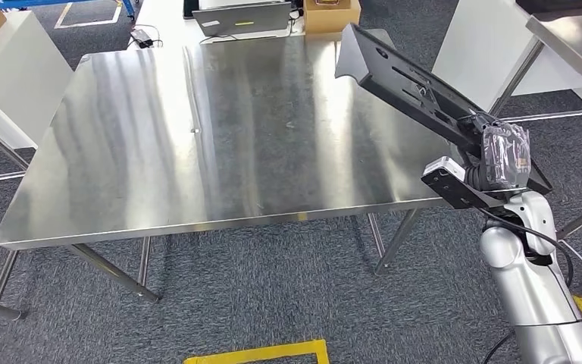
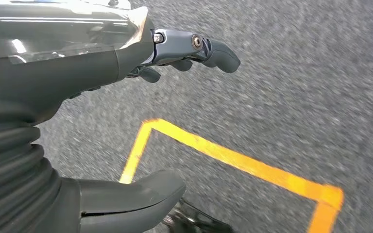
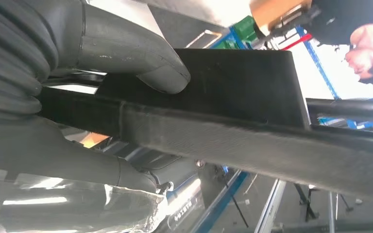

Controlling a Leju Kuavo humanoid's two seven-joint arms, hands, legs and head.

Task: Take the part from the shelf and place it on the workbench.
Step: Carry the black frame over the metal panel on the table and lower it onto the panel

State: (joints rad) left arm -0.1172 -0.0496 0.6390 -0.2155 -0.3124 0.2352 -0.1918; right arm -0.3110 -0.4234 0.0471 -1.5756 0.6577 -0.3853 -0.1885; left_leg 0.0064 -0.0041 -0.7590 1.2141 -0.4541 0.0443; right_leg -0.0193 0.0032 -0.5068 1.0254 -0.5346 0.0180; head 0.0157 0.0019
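Right hand (image 1: 505, 155) grips the part (image 1: 417, 87), a long flat black panel with slots, by its near end. In the head view the part is held in the air, tilted, its far end raised over the right rear area of the workbench (image 1: 197, 136) and its near end off the bench's right edge; it does not touch the steel top. The hand is wrapped in clear film. In the right wrist view the thumb (image 3: 145, 63) presses on one face of the part (image 3: 233, 87) and the fingers (image 3: 77, 160) close under the other face, so the panel's edge runs between them.

Left hand (image 2: 126, 121) hangs over grey carpet (image 2: 296, 73), above a yellow tape line (image 2: 233, 158). Thumb (image 2: 136, 194) and fingers (image 2: 199, 48) stand apart with nothing between them; fingers slightly curled.

Bench top is bare steel with a seam running front to back. At its far edge sit a laptop (image 1: 246, 17), a cardboard box (image 1: 332, 14) and a black cable (image 1: 145, 36). Yellow tape (image 1: 261, 353) marks the floor near the robot. White panels stand to the left (image 1: 7, 76) and right (image 1: 481, 45) of the bench.
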